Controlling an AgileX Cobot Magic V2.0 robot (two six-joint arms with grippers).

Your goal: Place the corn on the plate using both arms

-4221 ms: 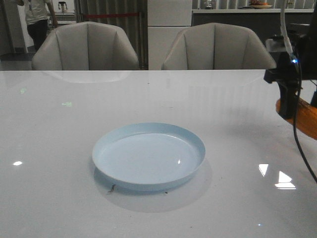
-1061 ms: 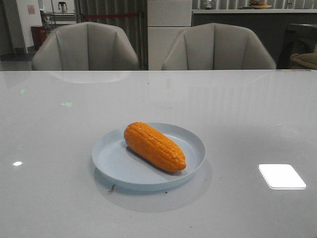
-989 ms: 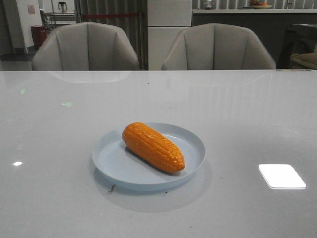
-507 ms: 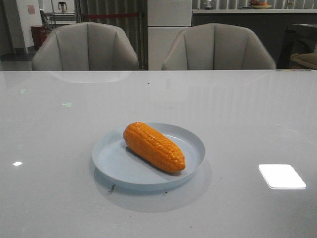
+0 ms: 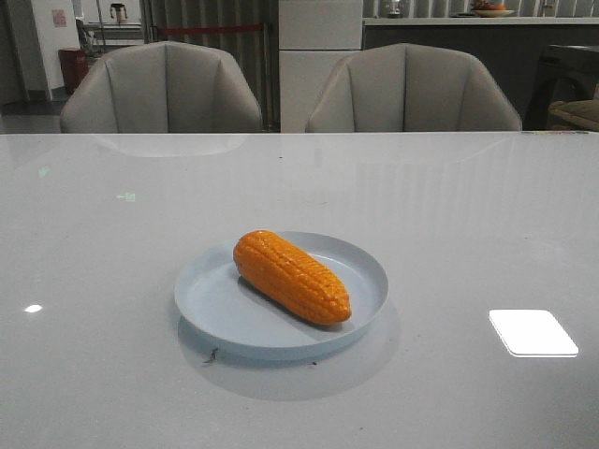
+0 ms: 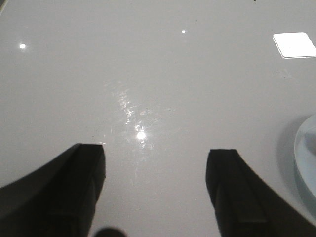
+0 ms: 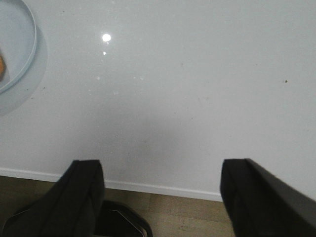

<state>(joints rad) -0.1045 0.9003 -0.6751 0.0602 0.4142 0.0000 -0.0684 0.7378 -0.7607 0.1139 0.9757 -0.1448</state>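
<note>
The orange corn (image 5: 291, 277) lies slantwise inside the pale blue plate (image 5: 206, 304) at the middle of the white table, resting free. Neither arm shows in the front view. My left gripper (image 6: 155, 150) is open over bare table with nothing between its fingers; an edge of the plate (image 6: 305, 160) shows at one side of that view. My right gripper (image 7: 160, 170) is open too, empty, over the table's near edge. In the right wrist view the plate's rim (image 7: 30, 34) and a sliver of the corn (image 7: 2, 66) sit in a corner.
Two grey chairs (image 5: 164, 89) (image 5: 412, 89) stand behind the table's far edge. A bright patch of reflected light (image 5: 533, 332) lies on the table right of the plate. The wooden floor (image 7: 187, 212) shows below the table edge.
About 35 s ago the plate was empty and the right arm held the corn at the far right. The corn now lies on the plate. Over the last second it lay still.
</note>
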